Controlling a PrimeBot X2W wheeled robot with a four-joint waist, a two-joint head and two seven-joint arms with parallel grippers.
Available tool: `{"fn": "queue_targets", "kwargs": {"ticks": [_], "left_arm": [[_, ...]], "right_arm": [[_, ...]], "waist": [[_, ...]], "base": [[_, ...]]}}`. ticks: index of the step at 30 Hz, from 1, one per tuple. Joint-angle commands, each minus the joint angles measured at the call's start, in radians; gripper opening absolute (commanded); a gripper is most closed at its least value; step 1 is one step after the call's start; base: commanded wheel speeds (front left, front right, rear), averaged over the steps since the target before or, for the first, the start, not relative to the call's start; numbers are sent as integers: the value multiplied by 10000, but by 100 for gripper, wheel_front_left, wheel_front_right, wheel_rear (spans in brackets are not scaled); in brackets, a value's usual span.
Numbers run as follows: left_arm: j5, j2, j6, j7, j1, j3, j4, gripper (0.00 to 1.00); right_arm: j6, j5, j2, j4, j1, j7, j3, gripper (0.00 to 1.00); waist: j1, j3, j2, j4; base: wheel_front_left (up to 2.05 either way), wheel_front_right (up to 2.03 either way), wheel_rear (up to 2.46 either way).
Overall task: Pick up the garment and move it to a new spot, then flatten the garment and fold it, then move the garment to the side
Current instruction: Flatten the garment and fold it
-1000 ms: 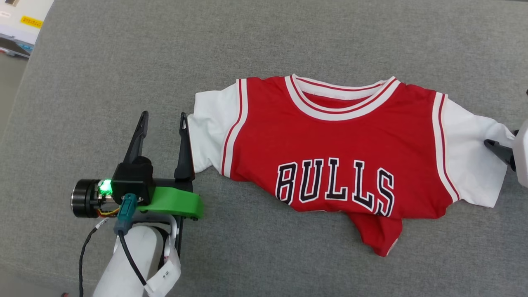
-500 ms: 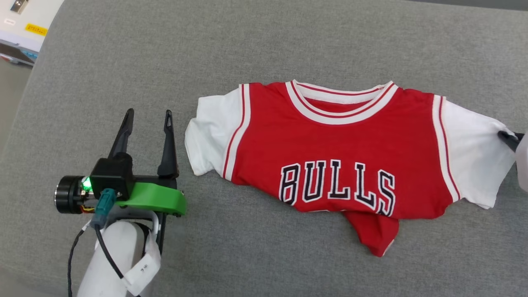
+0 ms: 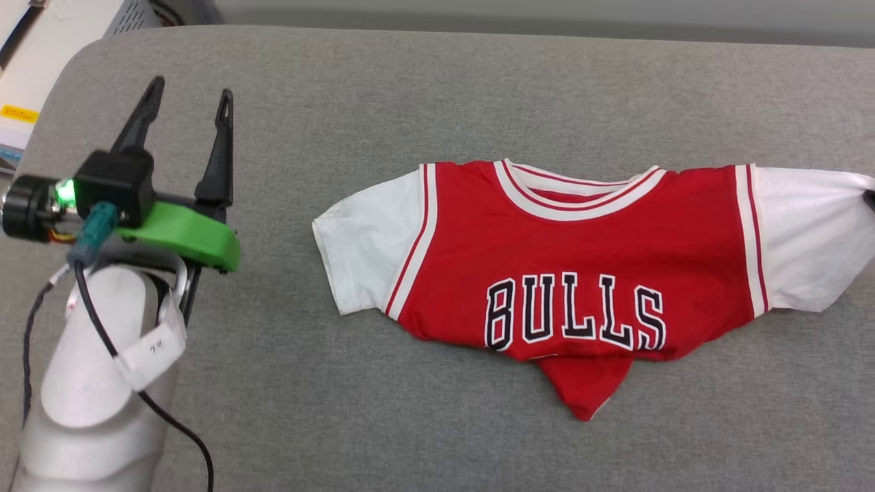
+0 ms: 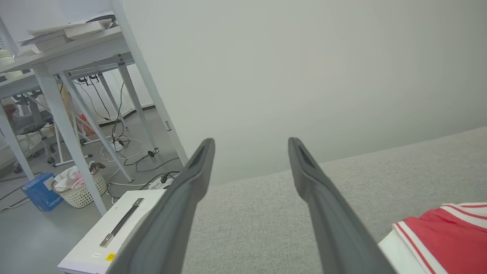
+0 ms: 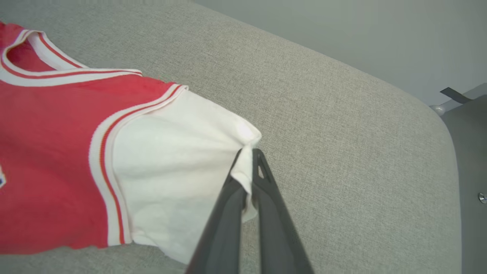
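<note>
Garment (image 3: 567, 260) laid front-up on grey woven cushion (image 3: 410, 102), right of cushion's middle. Soft red knit, white short sleeves, striped rib trim at neck and armholes, black white-edged block lettering. Lower body tucked under and hidden; red pointed fold seen below lettering. Far sleeve edge cut off at head view's side. Right gripper (image 5: 249, 152) jaws pressed together near cushion's right rounded end, white sleeve hem pinched, fabric puckered. Left gripper (image 3: 191, 89) jaws spread wide over cushion's left rounded corner.
</note>
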Motion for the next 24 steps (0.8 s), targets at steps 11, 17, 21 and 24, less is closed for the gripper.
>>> {"fn": "queue_targets", "kwargs": {"ticks": [11,17,21,24], "left_arm": [[-3018,1776,-251,4508,-3036,-4199,773,100],[-5403,2627,-253,7268,-4185,-6343,1021,100],[-6553,2839,-253,8159,-4691,-7096,1417,100],[-7227,2944,-254,8635,-4882,-7595,1914,100]], "right_arm": [[-7,-507,320,-1072,960,156,-1257,0],[-7,-756,540,-1487,1134,479,-1746,0],[-7,-866,649,-1722,1182,693,-1969,0],[-7,-963,781,-1858,1139,787,-2006,0]], "waist": [[-1,164,-1,-676],[-1,478,-1,-847],[-1,711,-1,-946],[-1,858,-1,-1090]], "base": [[0,0,0],[0,0,0],[0,0,0],[0,0,0]]}}
